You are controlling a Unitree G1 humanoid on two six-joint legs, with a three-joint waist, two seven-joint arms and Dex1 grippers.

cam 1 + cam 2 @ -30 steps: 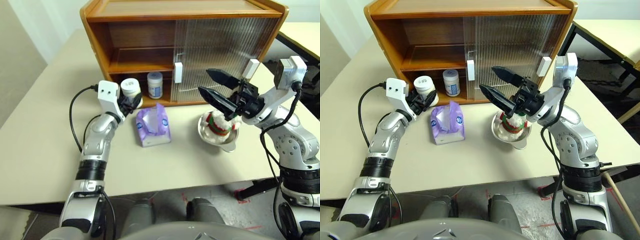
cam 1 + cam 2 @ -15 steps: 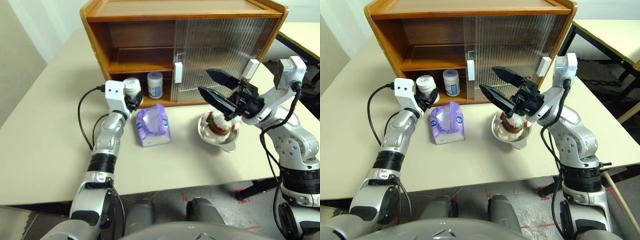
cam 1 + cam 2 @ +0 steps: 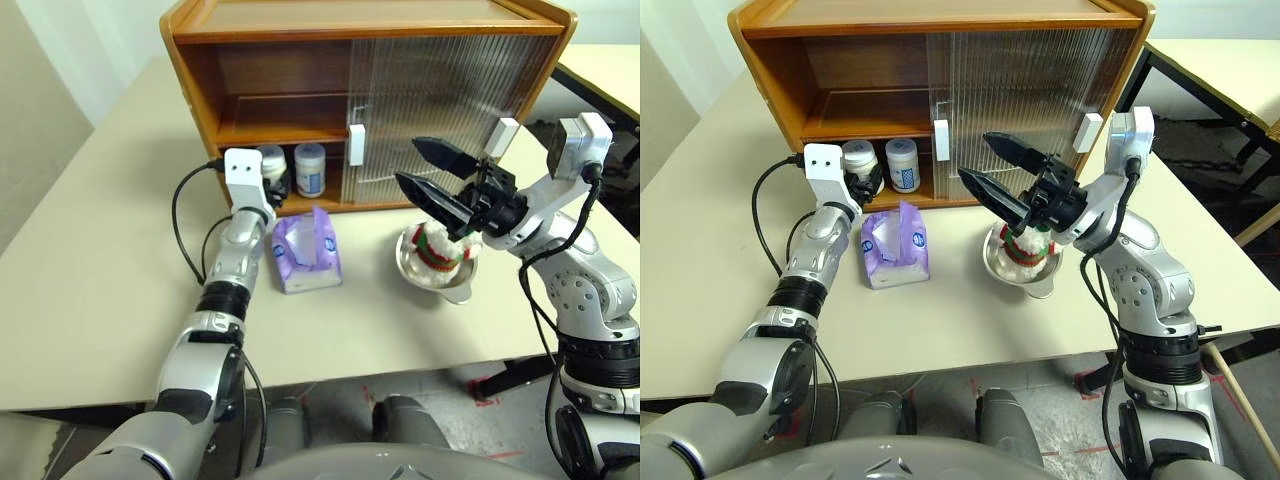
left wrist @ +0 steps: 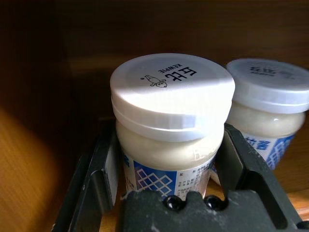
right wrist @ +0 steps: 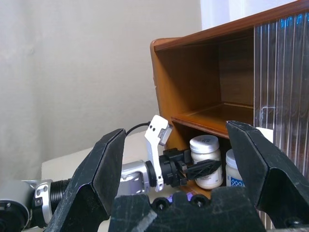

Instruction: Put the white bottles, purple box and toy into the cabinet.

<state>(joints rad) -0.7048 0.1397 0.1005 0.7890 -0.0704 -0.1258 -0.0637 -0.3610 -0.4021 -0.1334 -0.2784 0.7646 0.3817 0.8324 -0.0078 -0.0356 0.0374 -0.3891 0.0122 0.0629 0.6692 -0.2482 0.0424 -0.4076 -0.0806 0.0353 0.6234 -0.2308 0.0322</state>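
Carrying gripped bottle [image 4: 171,125] into cabinet [image 3: 200,90], left tool [image 3: 272,185]

My two head eyes look forward and down over the table [image 3: 90,300], cabinet [image 3: 260,30] at twelve o'clock. My left wrist camera sits close behind a bottle [image 4: 169,130]; my right wrist camera faces that cabinet from farther off.

Left gripper [image 4: 166,164] clamped, right gripper [image 3: 432,170] spread.
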